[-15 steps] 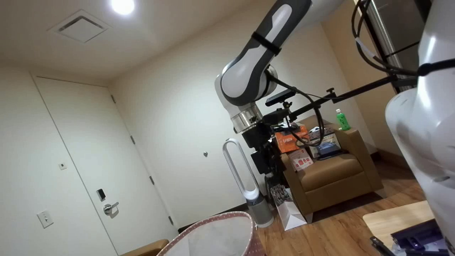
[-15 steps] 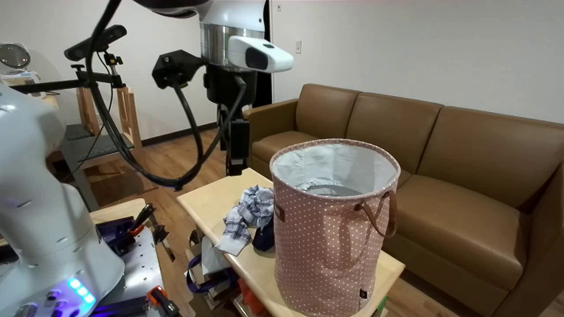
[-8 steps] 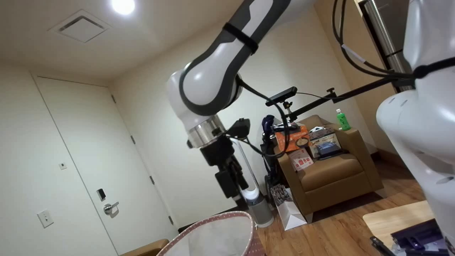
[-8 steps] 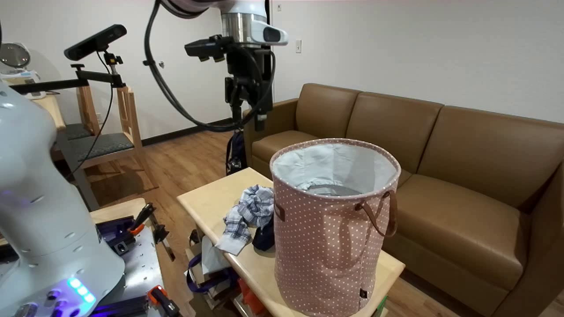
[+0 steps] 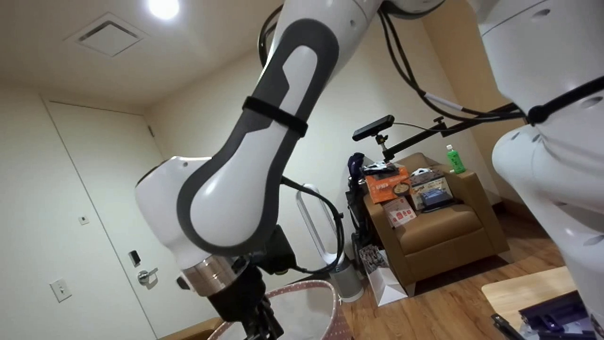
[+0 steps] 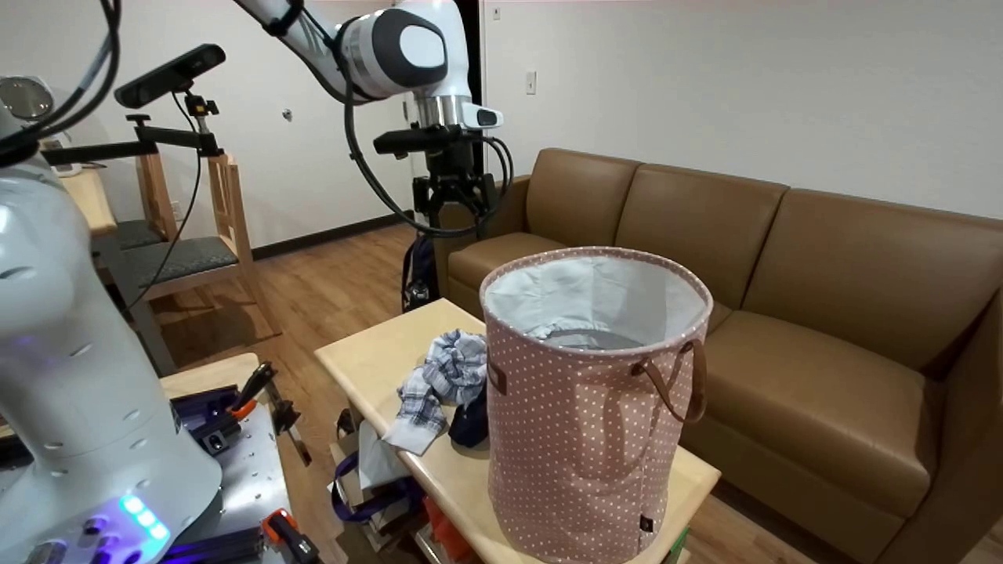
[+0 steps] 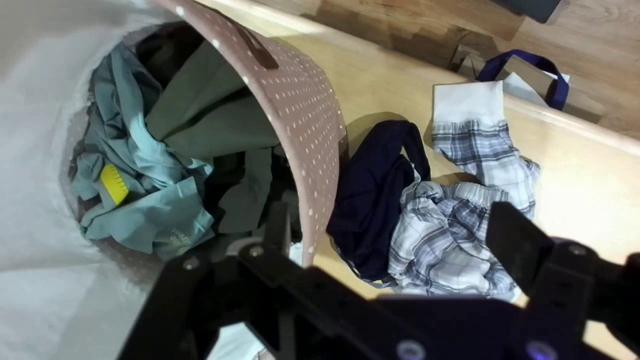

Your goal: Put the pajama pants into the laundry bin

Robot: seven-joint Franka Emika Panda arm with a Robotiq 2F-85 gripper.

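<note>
The pajama pants are grey-and-white plaid and lie crumpled on the light wood table in an exterior view [image 6: 450, 368]; the pants also show in the wrist view [image 7: 445, 240]. The pink, white-dotted laundry bin stands upright right beside them, in both exterior views [image 6: 580, 439] [image 5: 340, 316] and the wrist view [image 7: 312, 125]. My gripper [image 6: 456, 215] is high above the table, beyond the bin. In the wrist view my gripper [image 7: 392, 220] is open and empty, with the pants below and between its fingers, the bin's rim near one finger. In an exterior view the gripper [image 5: 264, 328] is partly cut off below.
A navy cloth [image 7: 372, 200] lies between the pants and bin. Clothes [image 7: 155, 165] lie inside the bin. The wood table [image 6: 376, 352] stands before a brown sofa [image 6: 823, 392]. A camera on a bar [image 6: 168, 74] stands near the arm's base.
The arm has swung out towards the bin; in an exterior view it moved left and down. The gripper has turned and its spread fingers now show. The pants and bin have not moved.
</note>
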